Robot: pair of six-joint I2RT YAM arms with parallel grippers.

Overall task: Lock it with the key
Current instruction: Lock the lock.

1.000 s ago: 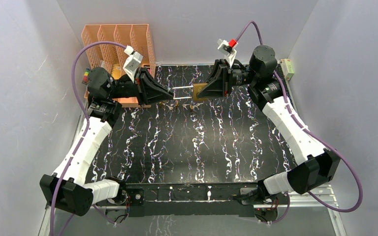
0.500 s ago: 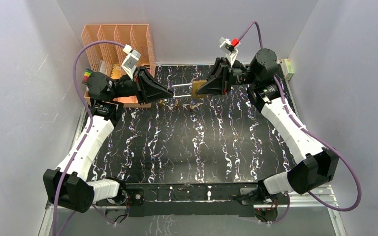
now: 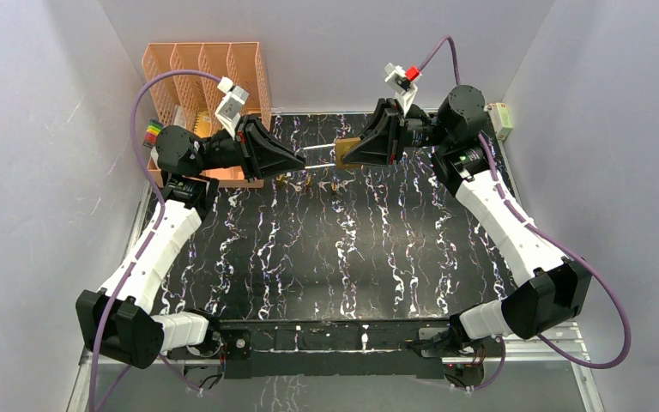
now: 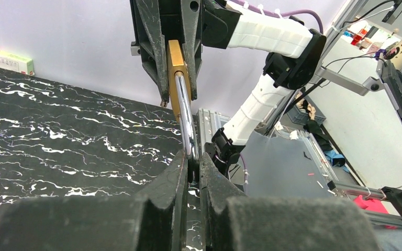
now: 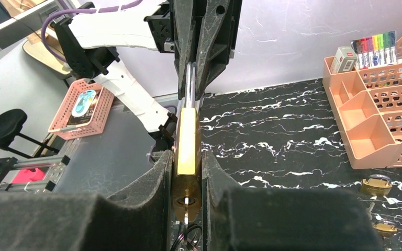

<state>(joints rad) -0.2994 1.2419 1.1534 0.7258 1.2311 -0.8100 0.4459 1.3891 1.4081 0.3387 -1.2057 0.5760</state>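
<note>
A brass padlock [image 3: 349, 152] hangs in the air at the back of the table, held between both arms. My right gripper [image 5: 187, 157] is shut on its brass body [image 5: 187, 137]. A key [image 5: 188, 209] with a dark wire ring sits in the keyhole at the body's near end. My left gripper [image 4: 192, 157] is shut on the silver shackle [image 4: 185, 112], which runs up to the brass body [image 4: 175, 73]. From above, the left gripper [image 3: 299, 159] and right gripper [image 3: 343, 156] face each other, with the shackle [image 3: 318, 154] bridging them.
A peach desk organiser [image 3: 210, 73] stands at the back left, with markers [image 5: 371, 44] beside it. Three more padlocks [image 5: 376, 185] lie on the black marble table [image 3: 326, 249] below the held one. A small white box [image 3: 502, 118] sits at the back right.
Both grippers and the padlock between them have barely moved. Both grips are unchanged.
</note>
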